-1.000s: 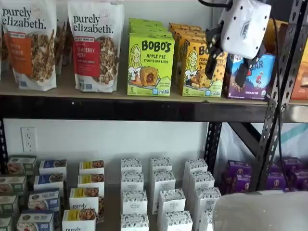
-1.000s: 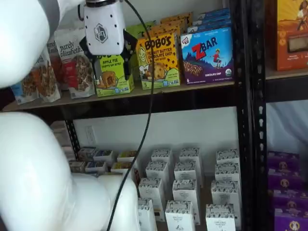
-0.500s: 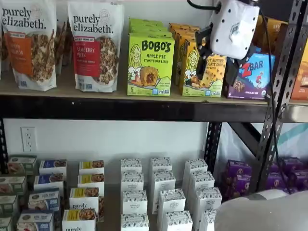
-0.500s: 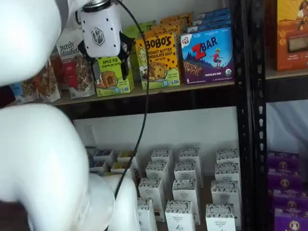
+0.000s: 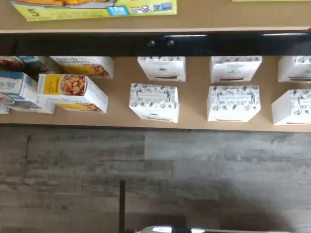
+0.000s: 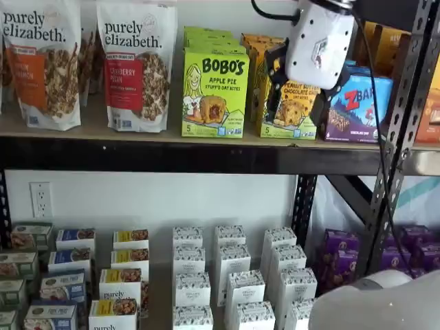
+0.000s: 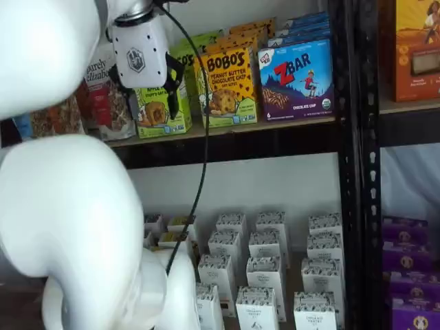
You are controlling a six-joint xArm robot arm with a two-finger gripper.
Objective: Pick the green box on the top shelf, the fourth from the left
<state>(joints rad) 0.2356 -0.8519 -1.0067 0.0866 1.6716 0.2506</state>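
Risk was neighbour contact. Our tool hung wide, holding nothing, in front of the orange box. The green box stood upright on the top shelf, just beside it. Poor alignment could've nudged or grabbed orange instead.

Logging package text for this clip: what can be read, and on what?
"purely elizabeth." on two granola bags.
"BOBO'S APPLE PIE STUFF'D OAT BITES" on the green box.
"BOBO'S PEANUT BUTTER CHOCOLATE CHIP" on the yellow box.
"ZBAR CHOCOLATE CHIP" on the blue box.
White cartons: print too small.
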